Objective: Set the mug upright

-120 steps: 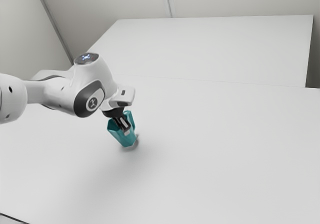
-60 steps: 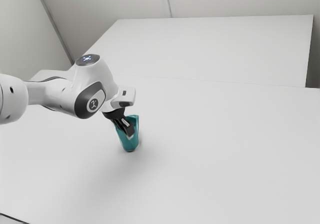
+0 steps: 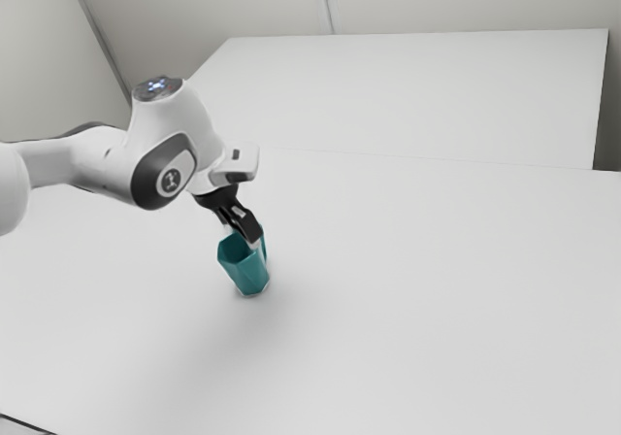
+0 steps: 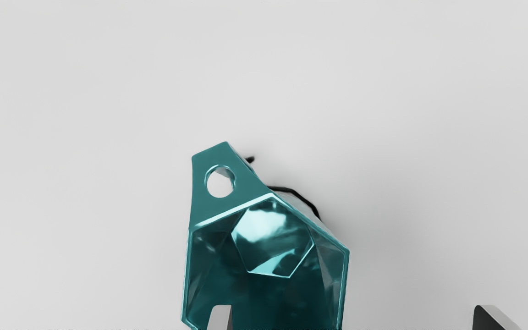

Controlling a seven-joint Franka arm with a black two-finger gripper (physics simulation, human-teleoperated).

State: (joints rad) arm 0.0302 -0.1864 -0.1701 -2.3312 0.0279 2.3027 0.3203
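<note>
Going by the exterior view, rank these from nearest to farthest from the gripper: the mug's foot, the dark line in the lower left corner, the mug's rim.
1. Mug's rim: at the top of the mug, by the gripper.
2. Mug's foot: below the rim, at the tabletop.
3. Dark line: off in the exterior view's lower left corner.

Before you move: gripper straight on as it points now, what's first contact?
Likely the mug. The gripper is open, one finger lined up with the mug's mouth, the other outside it over the table. Depth is unclear, so I can't say which part touches first.
</note>
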